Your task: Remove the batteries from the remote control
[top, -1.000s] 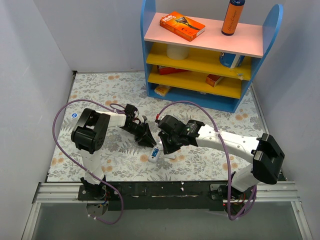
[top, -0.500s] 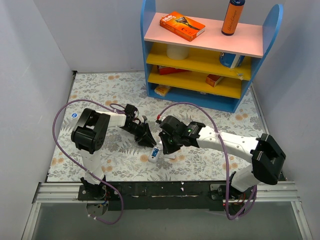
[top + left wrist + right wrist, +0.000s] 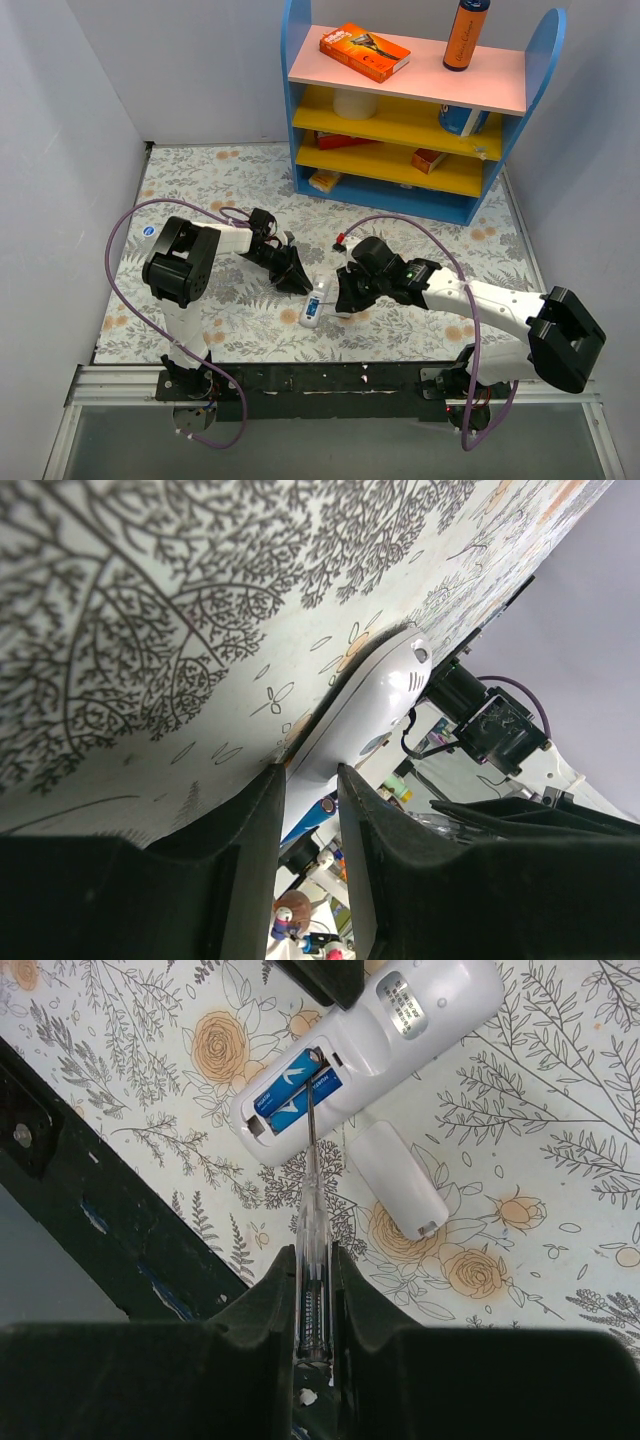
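Below right wrist, not left: batteries point(image 3: 293, 1090) inside remote control point(image 3: 450, 1022)

Batteries point(image 3: 288, 1078): two, blue
Remote point(image 3: 450, 1000): one
Loose white cover point(image 3: 398, 1180): one
Screwdriver point(image 3: 312, 1200): one
Shelf unit point(image 3: 455, 88): one, upper right of the frame
Orange box point(image 3: 365, 51) on top shelf: one
Bottle point(image 3: 466, 35): one

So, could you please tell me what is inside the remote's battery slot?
Two blue batteries lie side by side in the remote, and the tip of the thin tool in the right gripper reaches between them. Whatever lies beneath the batteries is covered.
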`<action>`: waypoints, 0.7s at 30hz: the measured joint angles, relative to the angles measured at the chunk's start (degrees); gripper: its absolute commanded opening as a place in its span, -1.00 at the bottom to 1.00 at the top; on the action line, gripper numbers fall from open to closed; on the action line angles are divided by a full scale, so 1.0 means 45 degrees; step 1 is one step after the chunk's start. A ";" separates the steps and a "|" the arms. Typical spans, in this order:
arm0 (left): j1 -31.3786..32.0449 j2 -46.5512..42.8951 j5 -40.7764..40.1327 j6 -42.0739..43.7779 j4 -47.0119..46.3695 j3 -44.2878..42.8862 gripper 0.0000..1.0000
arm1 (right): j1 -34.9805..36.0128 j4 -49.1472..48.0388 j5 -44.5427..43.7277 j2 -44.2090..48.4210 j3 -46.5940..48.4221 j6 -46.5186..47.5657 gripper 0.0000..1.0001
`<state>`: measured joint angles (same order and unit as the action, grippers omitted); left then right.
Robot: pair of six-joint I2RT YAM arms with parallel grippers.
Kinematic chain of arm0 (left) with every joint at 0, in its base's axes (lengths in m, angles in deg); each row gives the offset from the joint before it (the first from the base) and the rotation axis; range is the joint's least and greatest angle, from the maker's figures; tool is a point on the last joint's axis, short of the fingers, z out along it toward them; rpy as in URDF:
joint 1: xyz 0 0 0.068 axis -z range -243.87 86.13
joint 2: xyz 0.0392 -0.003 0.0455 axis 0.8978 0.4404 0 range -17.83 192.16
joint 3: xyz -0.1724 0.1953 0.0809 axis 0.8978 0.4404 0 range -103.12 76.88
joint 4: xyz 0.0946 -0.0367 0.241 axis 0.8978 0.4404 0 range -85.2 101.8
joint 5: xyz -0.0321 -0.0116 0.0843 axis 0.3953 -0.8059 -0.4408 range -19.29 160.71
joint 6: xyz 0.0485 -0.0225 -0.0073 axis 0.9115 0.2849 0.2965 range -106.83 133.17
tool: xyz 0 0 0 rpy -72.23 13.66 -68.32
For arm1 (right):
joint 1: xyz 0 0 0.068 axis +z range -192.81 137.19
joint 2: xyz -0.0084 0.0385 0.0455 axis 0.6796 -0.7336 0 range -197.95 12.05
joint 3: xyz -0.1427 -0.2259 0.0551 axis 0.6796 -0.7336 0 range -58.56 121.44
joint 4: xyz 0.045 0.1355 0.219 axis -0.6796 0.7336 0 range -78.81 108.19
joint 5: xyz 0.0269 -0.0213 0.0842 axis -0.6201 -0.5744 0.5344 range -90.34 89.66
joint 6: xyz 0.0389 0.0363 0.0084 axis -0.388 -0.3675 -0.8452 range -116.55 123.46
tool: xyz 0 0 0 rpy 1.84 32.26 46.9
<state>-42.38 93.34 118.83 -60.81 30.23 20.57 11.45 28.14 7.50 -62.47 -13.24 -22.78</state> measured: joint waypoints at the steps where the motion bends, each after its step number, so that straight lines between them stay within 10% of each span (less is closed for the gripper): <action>1: 0.0000 0.0000 -0.0005 0.0000 0.0000 0.0000 -0.43 | -0.0044 -0.0087 0.0083 -0.0005 -0.0034 0.0073 -0.97; 21: 0.0000 0.0034 -0.0073 0.0248 -0.0053 0.0053 -0.61 | -0.0656 -0.3157 0.1214 0.0889 -0.2395 0.0806 -0.97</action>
<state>-42.38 93.49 118.50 -59.69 29.99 20.81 8.50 13.93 12.96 -58.47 -24.01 -19.16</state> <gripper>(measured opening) 0.195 0.201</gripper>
